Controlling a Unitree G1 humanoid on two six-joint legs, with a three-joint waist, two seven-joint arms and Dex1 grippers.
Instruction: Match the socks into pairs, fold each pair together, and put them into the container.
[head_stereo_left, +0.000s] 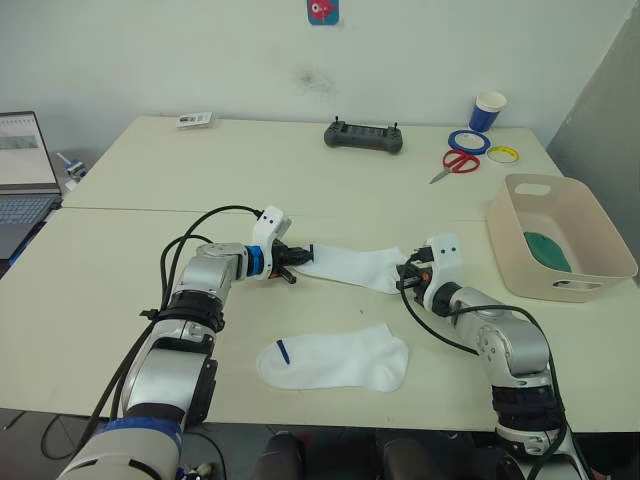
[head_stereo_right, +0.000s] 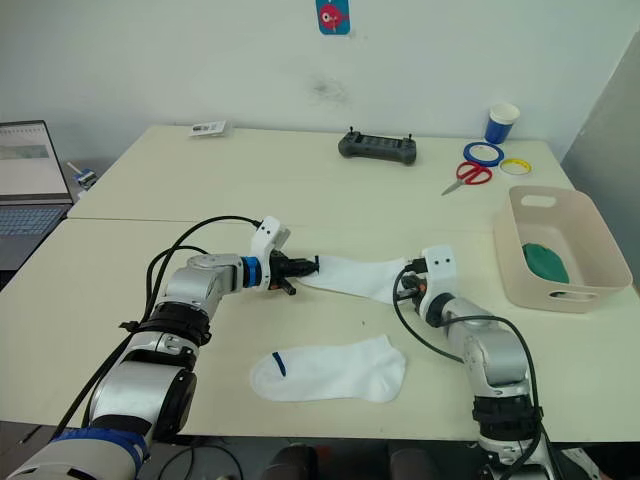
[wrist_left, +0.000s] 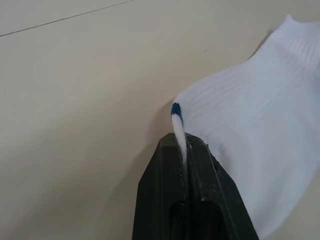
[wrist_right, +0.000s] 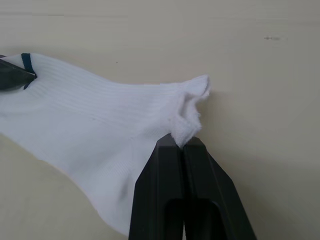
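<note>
The table (head_stereo_left: 120, 260) is pale cream, two tops butted together with a seam running across. At its right edge sits the container (head_stereo_left: 520, 262), a beige-pink tub whose long axis runs away from the robot; a dark green sock (head_stereo_left: 548, 251) lies inside on its floor.

Both arms reach inward over the near tabletop, forearms low and angled toward each other, elbows bent outward. Between them is stretched one white sock (head_stereo_left: 352, 266), its long axis running left to right, slightly lifted from the table. The left end effector (head_stereo_left: 293, 256) points to the right, and its fingers are pressed together on the sock's end with the dark blue mark; the left wrist view shows that edge pinched thin between the black fingers (wrist_left: 200, 165). The right end effector (head_stereo_left: 404, 276) points to the left, its fingers (wrist_right: 165, 170) closed on a bunched bit of the sock's other end.

Nearer the robot, a second white sock (head_stereo_left: 335, 362) lies flat on the table, also lengthwise left to right, its dark mark and its rounded end toward the left.

At the far side of the table lie a black controller (head_stereo_left: 363, 136), red-handled scissors (head_stereo_left: 456, 164), a blue tape roll (head_stereo_left: 468, 141), a yellow tape roll (head_stereo_left: 501, 154) and a blue paper cup (head_stereo_left: 488, 110).
</note>
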